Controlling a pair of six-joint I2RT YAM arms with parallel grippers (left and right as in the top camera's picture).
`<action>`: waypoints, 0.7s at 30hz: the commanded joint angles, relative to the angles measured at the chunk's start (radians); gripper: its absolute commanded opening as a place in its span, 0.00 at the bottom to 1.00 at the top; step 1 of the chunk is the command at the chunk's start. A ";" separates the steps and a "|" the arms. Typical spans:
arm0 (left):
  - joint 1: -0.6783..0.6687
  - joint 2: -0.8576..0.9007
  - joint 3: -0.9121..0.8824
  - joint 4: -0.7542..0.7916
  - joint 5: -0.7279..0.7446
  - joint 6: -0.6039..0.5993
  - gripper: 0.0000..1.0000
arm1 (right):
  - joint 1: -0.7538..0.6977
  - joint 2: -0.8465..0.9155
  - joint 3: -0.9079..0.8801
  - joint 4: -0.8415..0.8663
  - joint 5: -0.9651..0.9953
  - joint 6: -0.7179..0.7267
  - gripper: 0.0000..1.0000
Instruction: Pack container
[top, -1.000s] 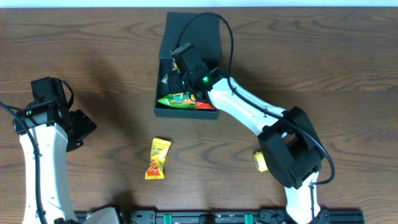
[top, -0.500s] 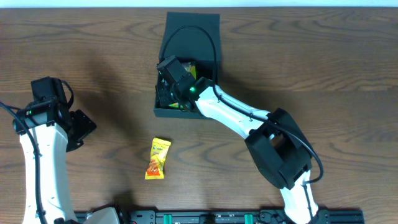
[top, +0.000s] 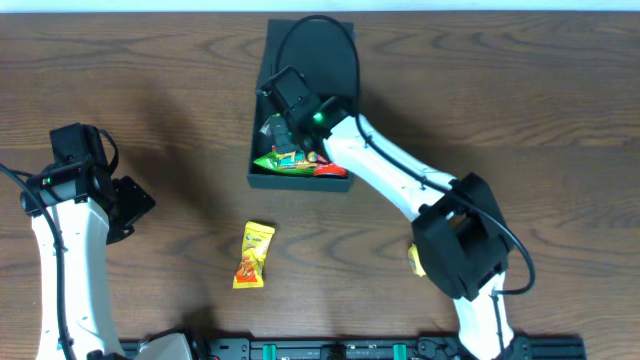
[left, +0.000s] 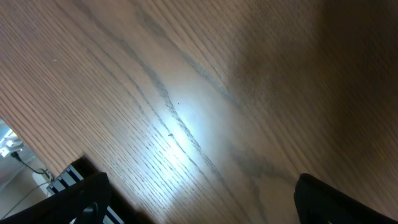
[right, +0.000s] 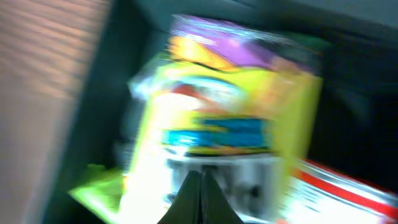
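1. Two arms work at one wooden surface (top: 520, 90). It carries one container (top: 295, 183).
2. Two snack items lie outside the container. An orange-yellow packet (top: 253, 255) sits in the open, in front of the container. A yellow piece (top: 416, 260) is half hidden under the right arm, so what it is cannot be told.
3. Inside the container, the overhead view shows at least two packets, a green-yellow packet (top: 283, 159) and a red packet (top: 331, 170). The exact count is unclear.
4. The container is at the far middle of the surface. It is dark teal-green, matte and square, and its flat flap lid (top: 305, 45) is folded back on the far side.
5. The right tool (top: 280, 118) hangs over the container's far-left part, above the packets. Only the right wrist view shows how it stands. There the right tool's fingertips sit pressed narrow with just a thin line between them, gripping nothing. That view is blurred.
6. The right wrist view also adds detail on the contents. It shows a yellow packet with a purple top and a blue band (right: 224, 124), a red-and-white one at lower right, and a bright green scrap at lower left.
7. The left tool (top: 128, 208) is well apart from the container, over the left of the surface. The left wrist view shows its fingers (left: 84, 198) spread wide over bare wood grain.
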 joint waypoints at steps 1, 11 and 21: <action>0.005 0.005 0.003 -0.002 -0.021 0.006 0.95 | -0.027 -0.019 0.008 -0.035 0.101 0.019 0.01; 0.005 0.005 0.003 -0.002 -0.021 0.006 0.95 | -0.052 -0.018 -0.002 -0.054 0.104 0.019 0.01; 0.005 0.005 0.003 -0.002 -0.021 0.006 0.95 | -0.051 0.000 -0.029 -0.039 0.100 0.023 0.01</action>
